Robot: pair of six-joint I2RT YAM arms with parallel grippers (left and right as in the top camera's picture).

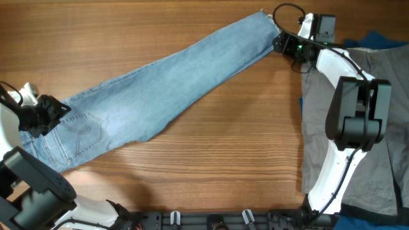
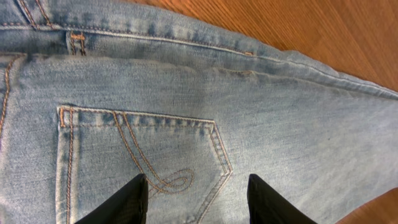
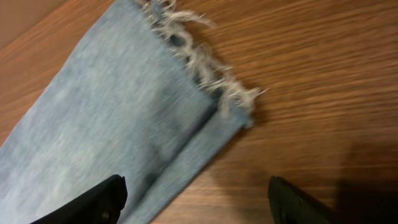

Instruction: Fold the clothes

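Observation:
The light blue jeans (image 1: 166,83) lie flat on the table, folded lengthwise, running from the waist at lower left to the frayed hems (image 1: 265,18) at upper right. My left gripper (image 1: 45,115) is open over the waist end, its fingers (image 2: 196,198) above one edge of the stitched back pocket (image 2: 143,155). My right gripper (image 1: 281,43) is open beside the hem end. In the right wrist view its fingers (image 3: 196,199) span the edge of the jeans leg (image 3: 112,112) and bare wood, just below the frayed hem (image 3: 199,62).
Grey khaki trousers (image 1: 351,128) lie along the right side of the table under the right arm. A dark blue garment (image 1: 383,41) shows at the far upper right. Bare wooden tabletop (image 1: 223,160) lies below the jeans.

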